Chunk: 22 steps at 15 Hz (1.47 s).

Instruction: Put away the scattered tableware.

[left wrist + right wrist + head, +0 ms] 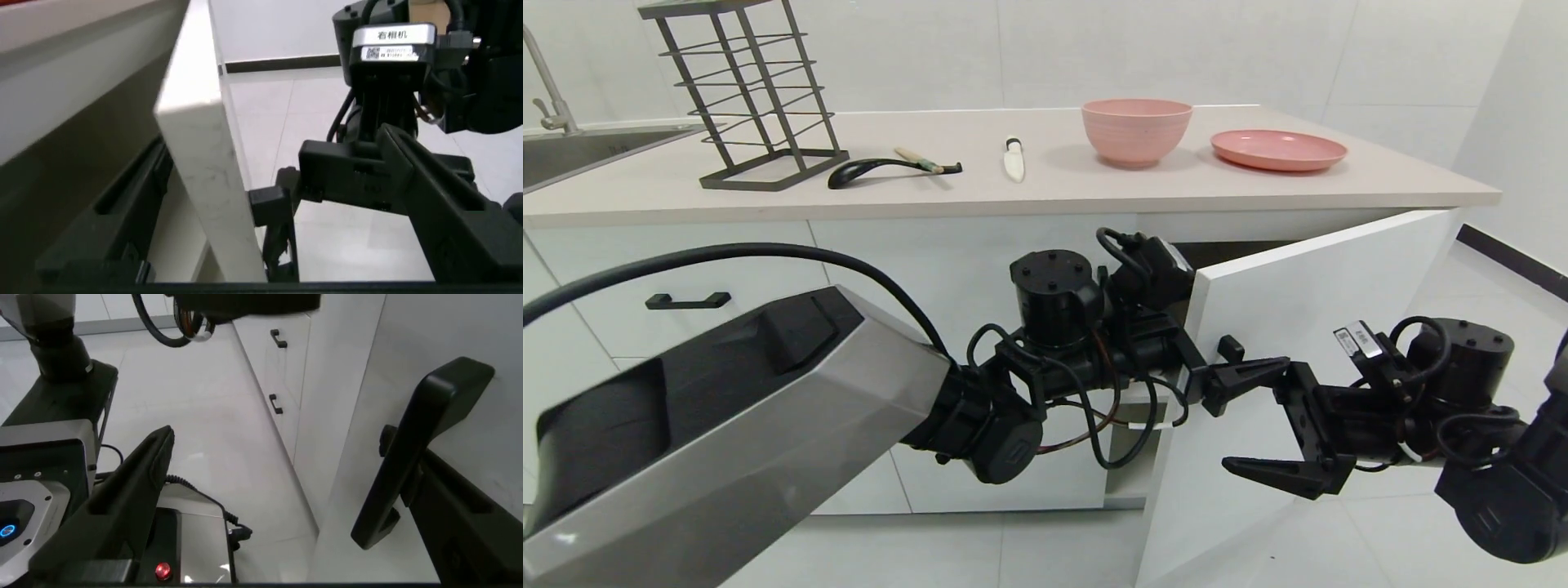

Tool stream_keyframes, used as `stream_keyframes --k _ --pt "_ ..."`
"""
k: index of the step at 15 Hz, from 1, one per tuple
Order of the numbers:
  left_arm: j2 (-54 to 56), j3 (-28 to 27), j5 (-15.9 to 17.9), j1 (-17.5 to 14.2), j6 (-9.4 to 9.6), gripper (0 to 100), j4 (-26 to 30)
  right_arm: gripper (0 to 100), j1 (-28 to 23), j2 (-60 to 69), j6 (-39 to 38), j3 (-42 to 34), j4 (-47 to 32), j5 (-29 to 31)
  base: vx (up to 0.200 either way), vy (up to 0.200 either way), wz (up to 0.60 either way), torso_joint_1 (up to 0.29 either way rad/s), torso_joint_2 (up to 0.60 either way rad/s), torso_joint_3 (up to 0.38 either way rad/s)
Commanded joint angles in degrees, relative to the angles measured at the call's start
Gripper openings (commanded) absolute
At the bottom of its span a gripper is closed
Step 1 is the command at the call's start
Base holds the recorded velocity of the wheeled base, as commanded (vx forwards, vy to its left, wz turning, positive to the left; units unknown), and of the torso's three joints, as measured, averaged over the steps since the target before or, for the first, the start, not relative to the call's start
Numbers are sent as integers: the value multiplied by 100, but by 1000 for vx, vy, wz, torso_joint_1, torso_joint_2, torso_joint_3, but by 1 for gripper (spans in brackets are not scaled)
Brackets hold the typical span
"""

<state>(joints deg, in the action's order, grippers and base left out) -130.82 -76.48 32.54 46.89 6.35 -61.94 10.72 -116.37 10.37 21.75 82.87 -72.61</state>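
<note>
On the counter lie a black ladle, a wood-handled utensil and a small white knife. A pink bowl and a pink plate stand to their right. Below the counter, a white cabinet door stands swung open. My left gripper is open around the door's free edge, one finger to each side. In front of the door's outer face, my right gripper hangs open and holds nothing.
A dark wire dish rack stands at the counter's left, beside a sink with a tap. Under the counter are white drawers with a black handle. White tiled floor lies to the right of the open door.
</note>
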Motion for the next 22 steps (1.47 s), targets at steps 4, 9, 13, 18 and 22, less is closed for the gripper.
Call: stream_keyframes --k 4,9,13,18,22 --pt "-76 -33 -2 277 -2 100 15 100 -694 -509 70 58 -8 186 0 0 0 0 0 0" --pt "-76 -42 -54 286 -11 100 15 100 -1063 -615 114 49 -8 186 0 0 0 0 0 0" --pt "-76 -33 -195 277 -11 100 33 100 -1124 -193 140 -461 -8 247 0 0 0 0 0 0" --pt "-93 19 -828 286 -20 100 59 100 -1467 1811 342 -1894 -157 1504 0 0 0 0 0 0" --pt "-128 2 -802 436 -11 100 -20 100 -2531 4333 474 -2034 -342 1513 0 0 0 0 0 0"
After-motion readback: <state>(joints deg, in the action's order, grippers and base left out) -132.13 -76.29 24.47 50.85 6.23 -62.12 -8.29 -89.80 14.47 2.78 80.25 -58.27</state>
